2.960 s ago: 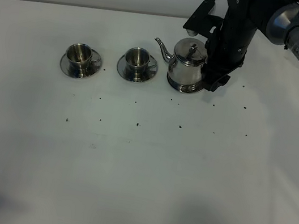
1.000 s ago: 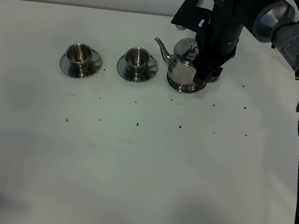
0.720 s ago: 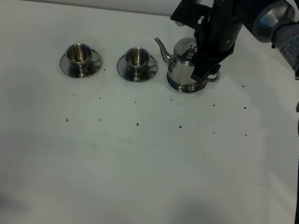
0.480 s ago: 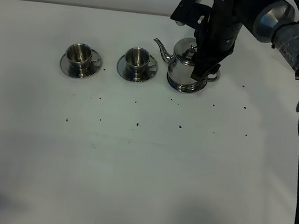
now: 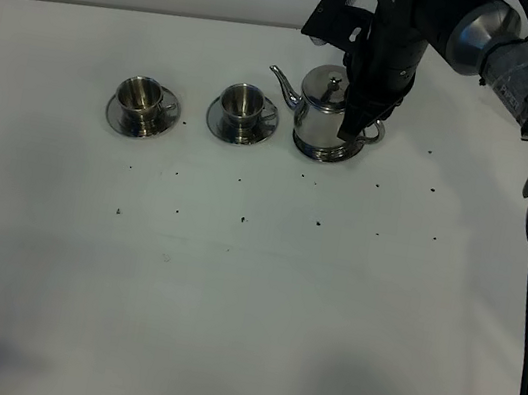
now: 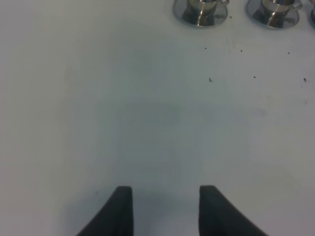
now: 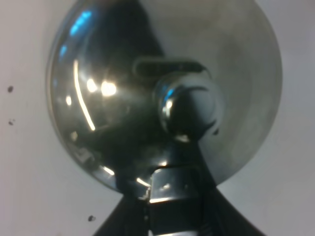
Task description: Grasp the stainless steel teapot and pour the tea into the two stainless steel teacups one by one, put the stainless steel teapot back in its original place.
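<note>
The stainless steel teapot stands at the back of the table over its round steel dish, spout pointing left. My right gripper comes down from above at the pot's right side and is shut on the loop handle. The right wrist view looks down on the lid knob of the teapot, with the table showing beyond it and my right gripper clamped on the handle. The two stainless steel teacups sit on saucers left of the pot. My left gripper is open over bare table.
Small dark specks dot the white table in front of the cups and pot. The right arm's cables hang along the right edge. The left wrist view catches the teacups at its far edge.
My right gripper moved in from the pot's right and its jaws closed on the handle. The teapot has shifted slightly left and up over its dish.
</note>
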You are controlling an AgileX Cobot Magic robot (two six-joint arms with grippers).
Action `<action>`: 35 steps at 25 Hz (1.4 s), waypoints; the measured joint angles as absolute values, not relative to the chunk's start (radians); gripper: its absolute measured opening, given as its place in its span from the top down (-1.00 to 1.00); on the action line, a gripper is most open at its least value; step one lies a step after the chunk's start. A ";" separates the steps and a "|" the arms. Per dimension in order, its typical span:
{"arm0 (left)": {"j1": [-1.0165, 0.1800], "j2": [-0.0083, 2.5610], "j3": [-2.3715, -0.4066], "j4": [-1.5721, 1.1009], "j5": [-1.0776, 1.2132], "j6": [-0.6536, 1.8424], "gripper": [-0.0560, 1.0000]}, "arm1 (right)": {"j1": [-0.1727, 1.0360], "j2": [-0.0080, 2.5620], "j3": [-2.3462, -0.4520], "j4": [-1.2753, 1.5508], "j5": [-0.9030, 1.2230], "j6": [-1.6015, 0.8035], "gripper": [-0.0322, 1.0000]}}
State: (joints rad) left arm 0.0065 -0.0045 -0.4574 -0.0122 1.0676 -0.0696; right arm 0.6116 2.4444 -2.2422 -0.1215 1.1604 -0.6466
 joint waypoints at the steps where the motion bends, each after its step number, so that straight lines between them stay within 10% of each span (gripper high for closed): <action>1: 0.007 -0.005 -0.457 -0.012 1.068 -0.070 0.17 | 0.612 2.444 -2.242 -0.122 1.160 -0.647 0.50; 35: 0.007 -0.005 -0.457 -0.012 1.068 -0.070 0.17 | 0.610 2.445 -2.278 -0.110 1.219 -0.654 0.50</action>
State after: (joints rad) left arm 0.0065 -0.0045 -0.4574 -0.0122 1.0676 -0.0696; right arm 0.6097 2.4447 -2.2779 -0.1096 1.2193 -0.6542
